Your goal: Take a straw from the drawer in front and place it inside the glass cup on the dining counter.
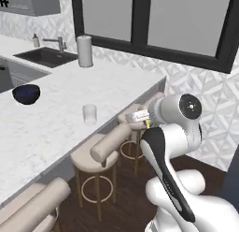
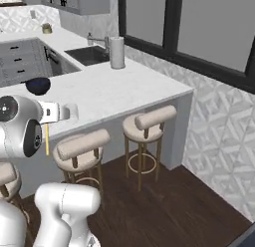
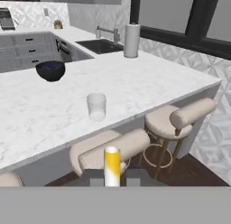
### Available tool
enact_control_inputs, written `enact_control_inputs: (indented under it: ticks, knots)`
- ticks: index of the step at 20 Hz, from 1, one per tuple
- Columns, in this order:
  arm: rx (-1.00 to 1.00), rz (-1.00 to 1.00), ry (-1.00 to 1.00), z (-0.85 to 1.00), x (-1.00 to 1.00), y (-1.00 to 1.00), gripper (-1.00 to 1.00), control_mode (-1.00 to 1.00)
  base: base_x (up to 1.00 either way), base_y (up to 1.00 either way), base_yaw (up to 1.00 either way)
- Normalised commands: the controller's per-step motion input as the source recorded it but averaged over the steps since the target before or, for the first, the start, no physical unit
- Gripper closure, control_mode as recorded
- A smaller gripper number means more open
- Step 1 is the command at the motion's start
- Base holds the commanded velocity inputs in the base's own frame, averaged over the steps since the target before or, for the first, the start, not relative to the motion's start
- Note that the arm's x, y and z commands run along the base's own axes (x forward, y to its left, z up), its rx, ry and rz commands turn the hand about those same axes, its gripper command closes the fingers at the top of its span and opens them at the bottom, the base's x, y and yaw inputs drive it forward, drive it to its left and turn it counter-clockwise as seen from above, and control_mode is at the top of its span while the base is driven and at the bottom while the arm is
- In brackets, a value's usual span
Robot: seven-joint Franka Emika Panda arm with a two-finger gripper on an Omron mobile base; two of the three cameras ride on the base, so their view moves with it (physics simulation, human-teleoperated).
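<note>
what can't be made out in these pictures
- Straw: hand view looks along it; its far length is foreshortened, its lower end cut off at the bottom. In the right base view the arm covers its upper part.
- Gripper: the fingers are small and partly in shadow in the left base view.
- Cup: too faint to show any contents.

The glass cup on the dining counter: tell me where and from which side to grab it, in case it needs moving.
Grip the glass cup across its straight side wall, coming level from the stool edge of the dining counter. It stands upright near that edge with bare marble around it. The tool is now shut on the straw, so free it first.
</note>
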Motion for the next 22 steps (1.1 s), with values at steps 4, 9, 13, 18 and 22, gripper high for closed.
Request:
enact_control_inputs:
  ticks: [4,9,13,18,22]
  knots:
    - [0.0,0.0,0.0,0.0,0.0,0.0,1.0,1.0,0.67,-0.54,0.61]
    - [0.0,0.0,0.0,0.0,0.0,0.0,1.0,1.0,0.57,-0.57,0.61]
    - [0.0,0.0,0.0,0.0,0.0,0.0,1.0,1.0,0.63,-0.6,0.58]
    - [0.0,0.0,0.0,0.0,0.0,0.0,1.0,1.0,0.79,-0.5,0.51]
    - [0.0,0.0,0.0,0.0,0.0,0.0,1.0,1.0,0.97,-0.09,0.24]
